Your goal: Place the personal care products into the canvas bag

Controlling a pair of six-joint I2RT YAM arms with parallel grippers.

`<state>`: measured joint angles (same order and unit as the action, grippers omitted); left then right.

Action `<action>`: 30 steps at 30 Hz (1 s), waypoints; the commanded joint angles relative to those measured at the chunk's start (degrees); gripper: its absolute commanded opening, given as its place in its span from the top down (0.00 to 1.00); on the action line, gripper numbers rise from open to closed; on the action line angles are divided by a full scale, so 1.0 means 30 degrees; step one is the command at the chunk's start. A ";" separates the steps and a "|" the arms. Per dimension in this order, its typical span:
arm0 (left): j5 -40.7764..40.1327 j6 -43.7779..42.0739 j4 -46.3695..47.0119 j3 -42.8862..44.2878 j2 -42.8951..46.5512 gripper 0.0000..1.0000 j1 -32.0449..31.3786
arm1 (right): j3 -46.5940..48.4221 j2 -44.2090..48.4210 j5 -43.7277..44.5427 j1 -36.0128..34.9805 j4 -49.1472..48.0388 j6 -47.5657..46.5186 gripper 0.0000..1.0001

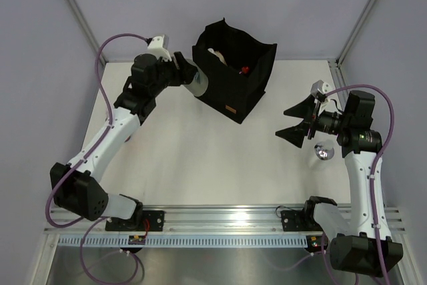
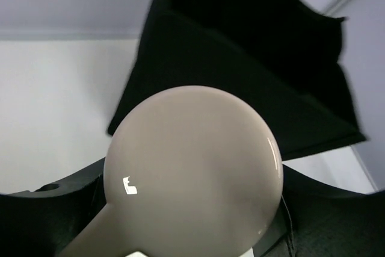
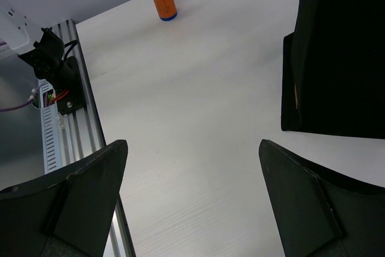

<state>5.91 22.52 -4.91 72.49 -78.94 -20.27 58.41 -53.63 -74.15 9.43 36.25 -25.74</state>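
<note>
Over the white table [image 1: 200,158], right gripper [image 1: 294,121] hung spread; left gripper [image 1: 187,75] pinched a beige bottle [image 2: 192,167] beside the black bag [image 1: 223,98].

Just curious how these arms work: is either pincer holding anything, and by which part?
The left pincer grips a pale beige bottle by its sides, rounded end jutting toward the black bag. The right pincer is open and empty.

open black canvas bag [image 1: 220,88] upright — beige bottle [image 2: 192,167] just beside it.
</note>
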 commanded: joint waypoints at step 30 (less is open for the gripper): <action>-0.1270 0.1688 0.0584 1.6617 -1.2094 1.00 -0.2823 | 0.0187 -0.0406 0.0195 0.0606 0.0515 -0.0327 0.01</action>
<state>-0.80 26.11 -15.31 118.65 -118.04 -28.53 58.04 -54.61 -73.32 10.85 37.41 -25.78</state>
